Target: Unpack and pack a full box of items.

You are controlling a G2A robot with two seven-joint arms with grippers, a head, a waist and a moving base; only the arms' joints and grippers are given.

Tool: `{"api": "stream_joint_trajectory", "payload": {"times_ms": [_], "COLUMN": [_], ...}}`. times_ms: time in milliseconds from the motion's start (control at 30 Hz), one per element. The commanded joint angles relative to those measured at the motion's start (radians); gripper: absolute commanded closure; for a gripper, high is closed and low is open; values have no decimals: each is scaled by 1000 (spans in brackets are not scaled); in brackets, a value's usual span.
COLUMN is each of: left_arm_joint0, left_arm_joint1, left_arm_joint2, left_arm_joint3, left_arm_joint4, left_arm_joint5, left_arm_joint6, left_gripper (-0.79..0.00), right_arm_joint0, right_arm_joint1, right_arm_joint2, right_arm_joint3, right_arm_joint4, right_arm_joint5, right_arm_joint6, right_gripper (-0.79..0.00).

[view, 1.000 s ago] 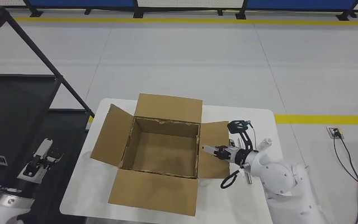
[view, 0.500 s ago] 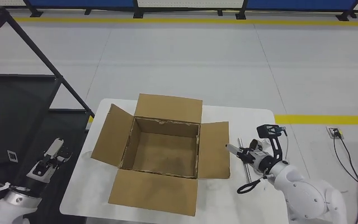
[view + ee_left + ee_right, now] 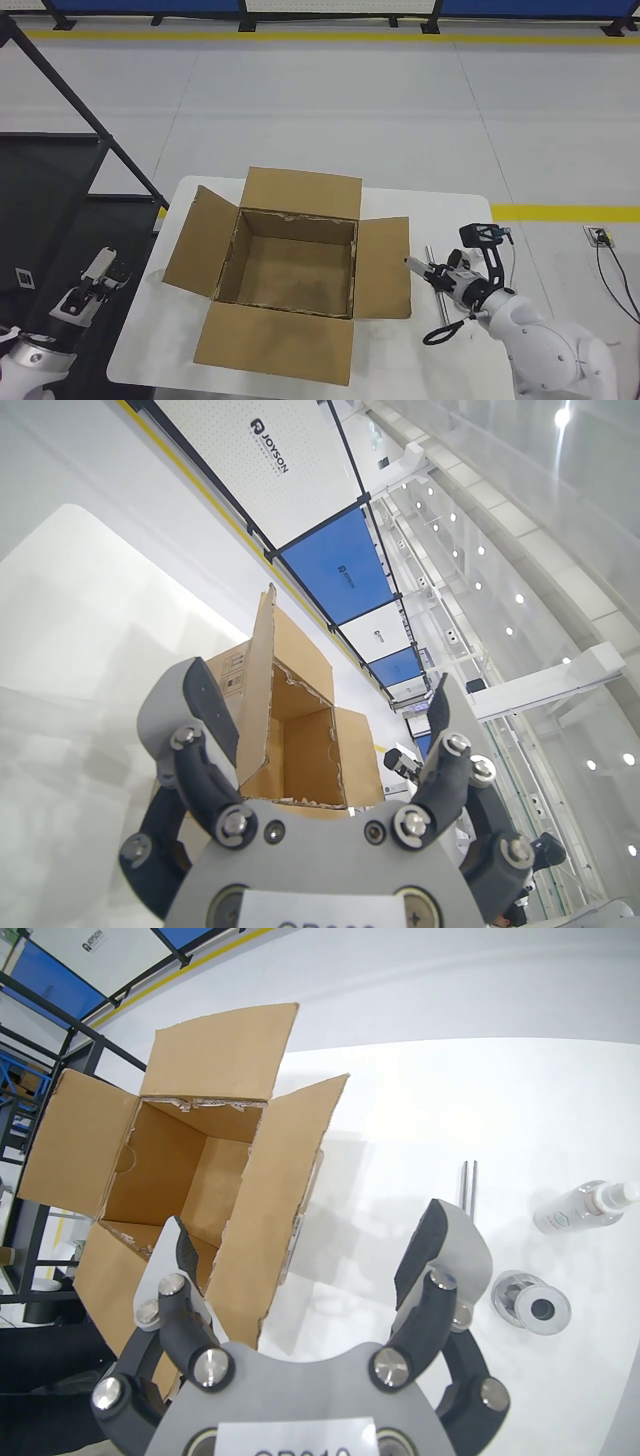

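Black-padded fingers of the right gripper (image 3: 305,1223) stand wide apart with nothing between them, over the white table (image 3: 450,1093) just beside the cardboard box (image 3: 220,1053). Just past the finger farther from the box lies a thin steel rod (image 3: 469,1188), flat on the table, its long axis running roughly alongside the edge of the box's nearest flap. Beyond it a white spray bottle (image 3: 575,1210) stands upright. A polished metal spool (image 3: 532,1308) sits near both. All three are well outside the box, which has four flaps splayed and only bare cardboard inside. I'd say packing comes next, and this arm is much nearer. The left gripper (image 3: 320,680), also spread and empty, hangs off the table's opposite side, facing the box.
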Motion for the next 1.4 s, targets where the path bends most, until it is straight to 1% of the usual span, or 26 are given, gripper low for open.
{"api": "stream_joint_trajectory", "payload": {"times_ms": [0, 67, 133, 167, 267, 400, 433, 467, 633, 800, 833, 900, 1000, 1033, 1067, 1133, 1167, 1233, 1267, 1333, 1367], "left_arm_joint0": [5, 20, 29, 37, 38, 54, 55, 56, 55, 54, 53, 52, 52, 52, 52, 52, 52, 52, 52, 52, 52], "left_arm_joint1": [0, -2, -5, -6, -9, -11, -12, -12, -13, -15, -15, -15, -15, -15, -15, -15, -15, -15, -15, -15, -15], "left_arm_joint2": [1, -6, -1, 4, 4, -5, -3, -3, -3, 2, 3, 6, 6, 6, 6, 6, 6, 6, 6, 6, 6], "left_arm_joint3": [-7, -11, -20, -24, -19, -26, -29, -30, -42, -51, -51, -51, -51, -51, -51, -51, -51, -51, -51, -51, -51], "left_arm_joint4": [13, 51, 60, 42, 59, 50, 54, 55, 70, 78, 80, 84, 84, 84, 84, 84, 84, 84, 84, 84, 84], "left_arm_joint5": [-14, -47, -32, -42, -16, -18, -11, -8, 3, 13, 14, 16, 16, 16, 16, 16, 16, 16, 16, 16, 16], "left_arm_joint6": [10, 40, 80, 77, 126, 142, 150, 153, 168, 175, 177, 178, 178, 178, 178, 178, 178, 178, 178, 178, 178], "left_gripper": [-785, -785, -785, -785, -785, -785, -785, -785, -785, -785, -785, -785, -785, -785, -785, -785, -785, -785, -785, -785, -785], "right_arm_joint0": [12, 42, 68, 89, 135, 190, 205, 211, 230, 239, 241, 246, 253, 258, 266, 283, 293, 314, 326, 346, 355], "right_arm_joint1": [4, 9, 12, 15, 22, 27, 27, 27, 30, 34, 34, 34, 35, 34, 33, 31, 30, 27, 25, 23, 22], "right_arm_joint2": [-4, -10, -4, -8, -36, -87, -97, -106, -134, -144, -147, -155, -162, -167, -175, -194, -202, -220, -227, -239, -239], "right_arm_joint3": [17, 48, 82, 112, 190, 272, 291, 304, 353, 405, 417, 439, 463, 475, 489, 519, 535, 569, 588, 615, 627], "right_arm_joint4": [-49, -101, -126, -159, -216, -317, -346, -364, -416, -419, -418, -411, -404, -402, -403, -397, -398, -405, -414, -402, -401], "right_arm_joint5": [9, -1, 5, -2, -61, -71, -58, -46, -53, -84, -88, -101, -109, -105, -99, -96, -91, -72, -58, -53, -50], "right_arm_joint6": [2, 24, 38, 46, 88, 142, 146, 147, 187, 224, 226, 233, 239, 239, 239, 235, 235, 235, 237, 249, 252], "right_gripper": [-785, -785, -785, -785, -785, -785, -785, -785, -785, -785, -773, -680, -690, -668, -622, -579, -545, -526, -505, -499, -462]}}
